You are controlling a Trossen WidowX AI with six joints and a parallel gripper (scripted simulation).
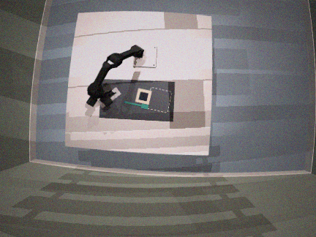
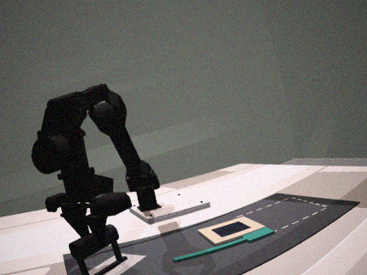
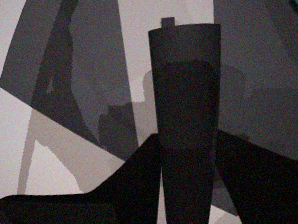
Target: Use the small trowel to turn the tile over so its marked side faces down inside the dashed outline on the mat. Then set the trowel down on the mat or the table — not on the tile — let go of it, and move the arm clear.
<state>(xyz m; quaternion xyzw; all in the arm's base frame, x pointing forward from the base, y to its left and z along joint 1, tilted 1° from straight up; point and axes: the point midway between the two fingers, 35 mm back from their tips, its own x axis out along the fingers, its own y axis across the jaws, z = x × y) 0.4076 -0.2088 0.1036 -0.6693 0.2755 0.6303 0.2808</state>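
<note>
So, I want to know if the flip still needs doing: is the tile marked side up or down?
Marked side up: the tile shows its dark square on top.

From above, the arm (image 1: 114,59) (image 2: 70,112) ran out from its base toward eight o'clock, then bent toward seven! Side on, it arched high, gripper (image 1: 112,94) (image 2: 93,238) (image 3: 184,137) aimed at six o'clock, fingers partway together, clamped from eight and four in the wrist view.
</note>
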